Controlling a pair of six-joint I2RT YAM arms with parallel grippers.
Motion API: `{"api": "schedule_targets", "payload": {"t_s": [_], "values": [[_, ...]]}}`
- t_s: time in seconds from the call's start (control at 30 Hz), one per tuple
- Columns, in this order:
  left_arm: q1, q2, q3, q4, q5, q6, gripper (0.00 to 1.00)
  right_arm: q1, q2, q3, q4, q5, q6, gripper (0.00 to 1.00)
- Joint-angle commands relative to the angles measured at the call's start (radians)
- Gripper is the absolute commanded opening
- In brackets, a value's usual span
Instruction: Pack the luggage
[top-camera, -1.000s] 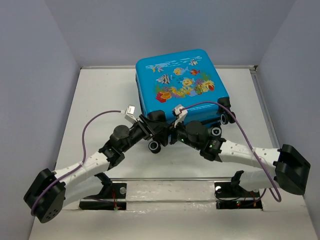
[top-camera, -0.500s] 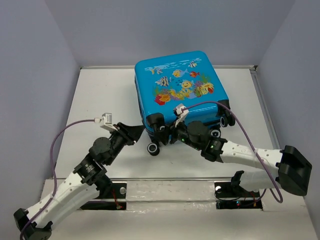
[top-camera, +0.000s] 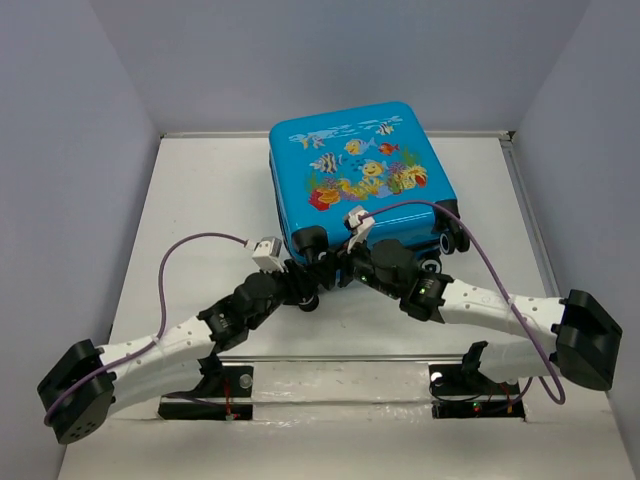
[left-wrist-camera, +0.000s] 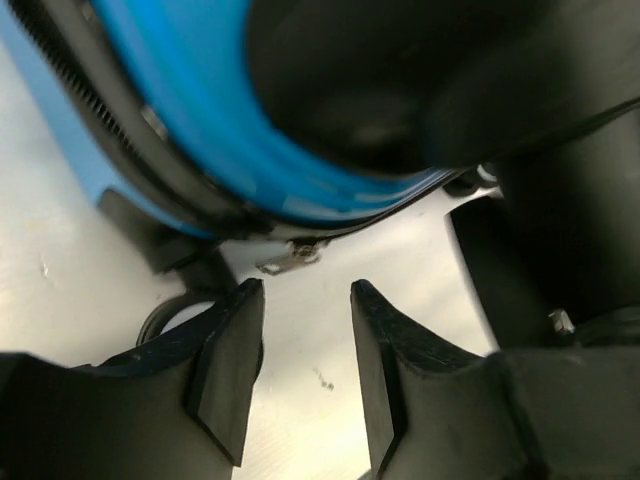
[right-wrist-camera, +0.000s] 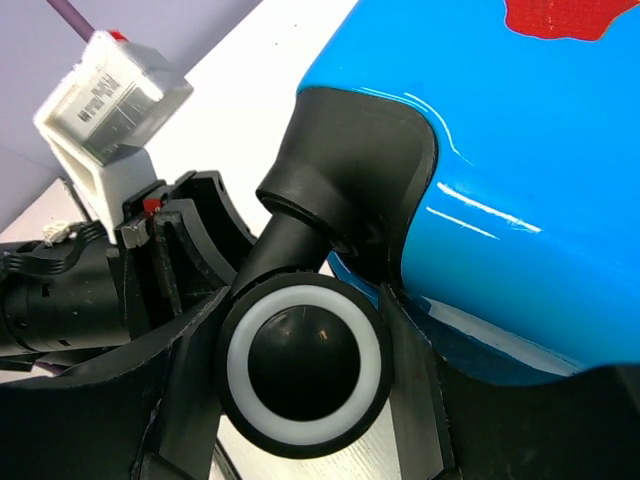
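The small bright-blue hard suitcase with fish pictures (top-camera: 360, 170) lies flat near the back of the pale grey table (top-camera: 200, 200), picture side up, and it looks closed. I think its shell is stiff, smooth and slippery, so my fingers would slide off the flat top. It sits on wheels, so it may roll if I push it. Good places to hold look like the black corner parts, the edge, or the zip tag. From above I see both my arms meeting at the near left corner of the case, but not what my fingers do. My right wrist camera shows that: my right gripper (right-wrist-camera: 305, 295) has a finger on each side of a black wheel with a white ring (right-wrist-camera: 300, 365), right up against it, but I cannot tell if they squeeze. My left wrist camera shows my left gripper (left-wrist-camera: 303, 290) with fingers apart and nothing between them, aimed at a tiny silver zip tag (left-wrist-camera: 295, 257) under the blue edge.
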Motion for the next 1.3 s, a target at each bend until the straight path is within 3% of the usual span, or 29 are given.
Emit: {"api": "schedule_targets", "payload": {"t_s": [0.0, 0.13, 0.27, 0.5, 0.53, 0.6, 0.8, 1.07, 1.13, 1.27], "values": [[-0.019, 0.035, 0.046, 0.189, -0.088, 0.054, 0.53, -0.017, -0.003, 0.074, 0.1, 0.058, -0.028, 0.07], [-0.03, 0.084, 0.051, 0.232, -0.167, 0.052, 0.53, -0.017, -0.003, 0.074, 0.099, 0.046, -0.025, 0.07], [-0.044, 0.128, 0.071, 0.258, -0.27, 0.052, 0.45, -0.017, -0.006, 0.073, 0.099, 0.034, -0.019, 0.07], [-0.117, 0.127, 0.074, 0.271, -0.508, 0.014, 0.23, -0.017, -0.007, 0.05, 0.119, 0.012, -0.002, 0.07], [-0.119, 0.116, 0.075, 0.257, -0.528, -0.001, 0.14, -0.017, -0.007, 0.041, 0.123, 0.011, 0.004, 0.07], [-0.119, 0.102, 0.086, 0.205, -0.569, -0.008, 0.06, -0.017, -0.014, 0.031, 0.123, 0.017, 0.009, 0.07], [-0.119, 0.033, 0.089, -0.022, -0.65, -0.03, 0.06, -0.017, -0.072, -0.001, 0.076, 0.097, -0.001, 0.07], [-0.07, -0.162, 0.06, -0.369, -0.727, -0.119, 0.06, -0.017, -0.216, -0.013, -0.194, 0.206, -0.06, 0.07], [-0.021, -0.186, 0.054, -0.339, -0.709, -0.071, 0.06, -0.017, -0.257, -0.022, -0.252, 0.2, -0.064, 0.07], [0.206, -0.111, 0.074, -0.101, -0.556, 0.103, 0.06, -0.017, -0.293, -0.05, -0.297, 0.158, -0.044, 0.07]]}}
